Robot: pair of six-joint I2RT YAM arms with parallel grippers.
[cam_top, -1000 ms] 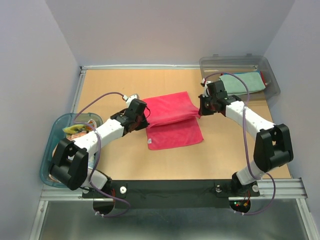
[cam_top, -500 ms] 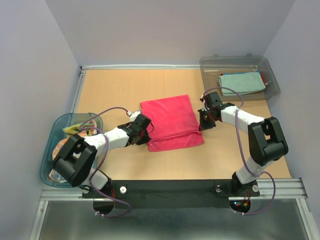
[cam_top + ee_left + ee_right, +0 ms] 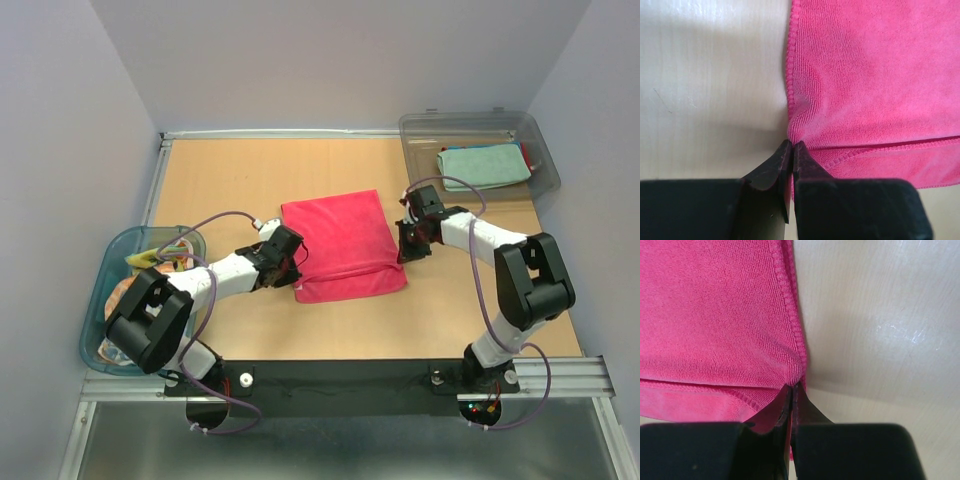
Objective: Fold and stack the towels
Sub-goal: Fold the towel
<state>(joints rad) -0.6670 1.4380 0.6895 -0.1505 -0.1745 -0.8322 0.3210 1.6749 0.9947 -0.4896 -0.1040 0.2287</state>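
Observation:
A magenta pink towel [image 3: 343,248] lies folded in half in the middle of the table. My left gripper [image 3: 292,268] is shut on its near left corner, low on the table; the left wrist view shows the towel [image 3: 875,80] pinched at the fingertips [image 3: 791,146]. My right gripper [image 3: 407,243] is shut on the near right corner; the right wrist view shows the towel [image 3: 715,315] pinched at its tips [image 3: 792,387]. A teal towel [image 3: 483,164] lies folded in the clear grey bin [image 3: 545,150]. More towels [image 3: 150,258] lie bunched in the blue-rimmed tub [image 3: 100,300].
The grey bin stands at the table's far right corner, with a red item [image 3: 527,150] beside the teal towel. The tub hangs at the left edge. Purple cables loop over both arms. Walls close the back and sides.
One second ago both grippers held the towel's far edge raised over the near half. They have brought it down toward me, and the towel now lies folded; almost no movement in the last half second.

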